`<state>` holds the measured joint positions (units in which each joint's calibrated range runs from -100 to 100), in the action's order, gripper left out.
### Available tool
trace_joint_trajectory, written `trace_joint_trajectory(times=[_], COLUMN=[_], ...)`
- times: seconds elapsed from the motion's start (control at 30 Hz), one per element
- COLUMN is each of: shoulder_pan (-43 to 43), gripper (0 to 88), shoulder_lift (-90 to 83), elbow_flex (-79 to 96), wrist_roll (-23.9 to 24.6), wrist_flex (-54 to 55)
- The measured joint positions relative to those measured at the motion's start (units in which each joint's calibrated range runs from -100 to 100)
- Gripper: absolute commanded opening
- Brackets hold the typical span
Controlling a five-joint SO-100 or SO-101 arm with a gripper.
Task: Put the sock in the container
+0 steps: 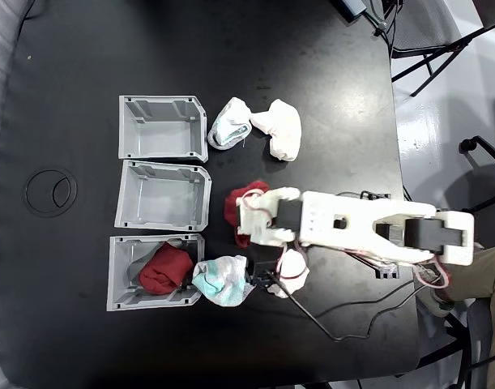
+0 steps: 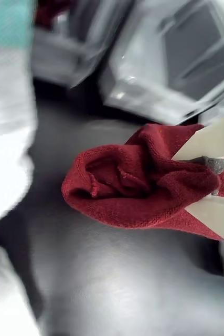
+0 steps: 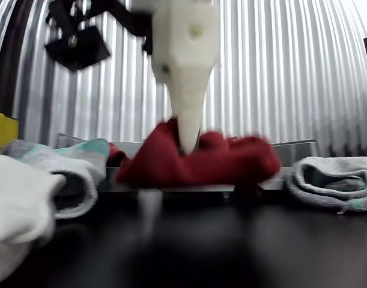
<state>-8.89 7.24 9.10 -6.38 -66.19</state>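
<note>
My gripper [image 2: 180, 182] is shut on a dark red sock [image 2: 138, 186], which bunches between the two white fingers. In the fixed view this sock [image 1: 234, 203] peeks out from under the gripper [image 1: 244, 215], just right of the empty middle container [image 1: 162, 196]. A low side view shows the finger [image 3: 186, 120] pressed into the sock [image 3: 219, 165] close above the black table. Another red sock [image 1: 166, 268] lies in the bottom container [image 1: 117, 279]. The top container [image 1: 162, 128] is empty.
A white-and-teal sock [image 1: 229, 123] and a white sock [image 1: 279, 128] lie right of the top bin. Another white-and-teal sock [image 1: 223, 280] and a white sock [image 1: 294, 271] lie by the bottom bin. Cables [image 1: 336, 316] trail near the arm's base.
</note>
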Motion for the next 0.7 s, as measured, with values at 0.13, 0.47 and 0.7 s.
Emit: trace_joint_trajectory(times=[0.13, 0.47, 0.7], shoulder_pan=[1.69, 3.81, 6.03], gripper=[1.3, 1.3, 1.3], shoulder_lift=[-6.61, -12.14, -2.93], elbow_flex=[-0.09, -9.82, -20.72], wrist_roll=[0.0, 0.0, 0.0], wrist_flex=[-0.34, 3.87, 15.31])
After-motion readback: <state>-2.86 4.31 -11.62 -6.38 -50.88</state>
